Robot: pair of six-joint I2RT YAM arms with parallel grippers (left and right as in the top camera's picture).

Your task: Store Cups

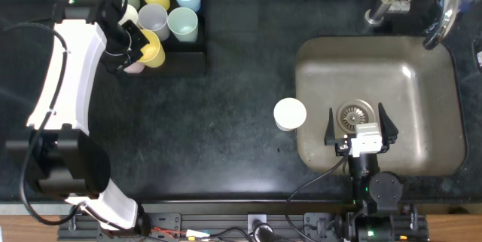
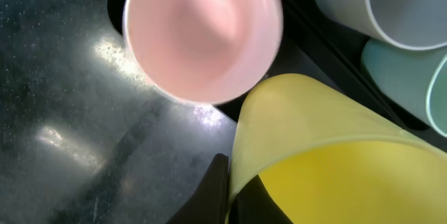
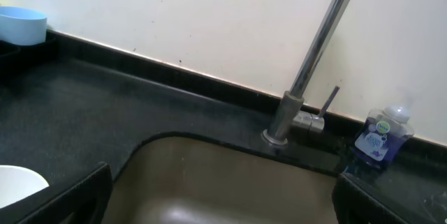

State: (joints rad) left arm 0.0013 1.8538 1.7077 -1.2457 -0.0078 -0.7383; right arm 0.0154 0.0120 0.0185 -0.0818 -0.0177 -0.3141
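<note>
black counter (image 1: 226,121), yellow cup (image 2: 328,154), seemingly tilted

top: overhead, straight down on countertop (image 1: 226,106) and sink (image 1: 422,106) | left wrist: close over pink cup (image 2: 202,35), yellow cup (image 2: 328,154), both also at top view's upper left | right wrist: low over sink, facing faucet (image 3: 307,63), wall (image 3: 209,15)

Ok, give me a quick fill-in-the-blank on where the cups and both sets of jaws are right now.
1. The left arm's jaws are ___ on the yellow plastic cup.
2. The empty pink plastic cup stands right beside the ___ one.
3. The round white cup sits on the black ___ beside the steel sink.
4. The right arm's jaws are ___, holding nothing.
Missing words: shut; yellow; counter; open.
</note>
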